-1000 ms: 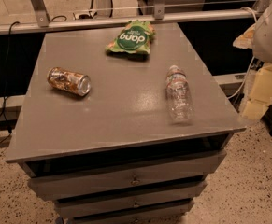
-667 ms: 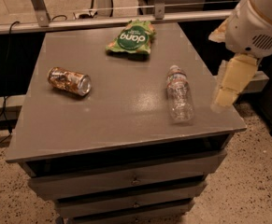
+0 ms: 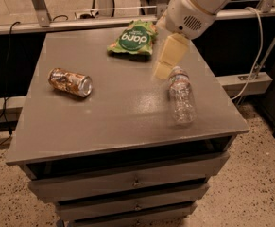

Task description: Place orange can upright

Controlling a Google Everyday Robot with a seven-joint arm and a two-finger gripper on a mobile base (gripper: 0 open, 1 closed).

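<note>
The orange can (image 3: 71,82) lies on its side on the left part of the grey cabinet top (image 3: 118,112), its silver top pointing right and toward the front. My gripper (image 3: 162,69) hangs from the white arm (image 3: 196,6) above the back right of the top. It is close to the cap end of a clear plastic bottle (image 3: 180,97) and well to the right of the can. It holds nothing that I can see.
A green chip bag (image 3: 132,39) lies at the back middle of the top. The clear bottle lies on its side at the right. Drawers (image 3: 127,183) are below the top. A metal rail (image 3: 80,22) and cables run behind; speckled floor surrounds the cabinet.
The arm has swung left from beyond the cabinet's right edge to over the top, and the gripper now sits by the bottle's cap. Can, bottle and bag have not moved.
</note>
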